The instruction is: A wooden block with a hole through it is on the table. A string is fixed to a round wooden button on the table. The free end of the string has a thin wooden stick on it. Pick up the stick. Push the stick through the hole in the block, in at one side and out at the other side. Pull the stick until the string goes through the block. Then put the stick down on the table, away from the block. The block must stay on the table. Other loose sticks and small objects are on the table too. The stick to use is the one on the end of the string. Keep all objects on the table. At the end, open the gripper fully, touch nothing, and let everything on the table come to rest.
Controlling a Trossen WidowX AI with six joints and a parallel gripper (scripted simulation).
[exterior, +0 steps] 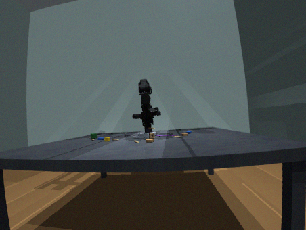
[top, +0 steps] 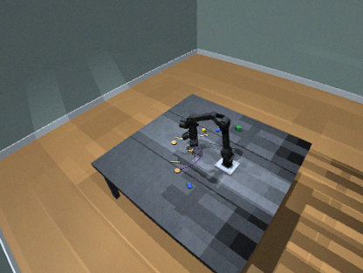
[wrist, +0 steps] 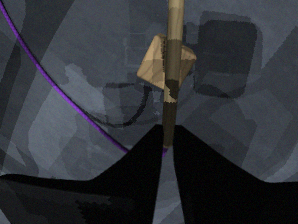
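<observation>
My gripper is shut on the string's stick near its string end. The stick points away from the fingertips and crosses over the wooden block in the wrist view. The block stands on the table, lower than the fingertips; its hole is not clear in the wrist view. The purple string curves from the gripper to a round wooden button. The stick is outside the block.
A loose stick lies near the string's button. Another button and two loose sticks lie beyond the block. A yellow cube, green block and blue pieces lie farther out.
</observation>
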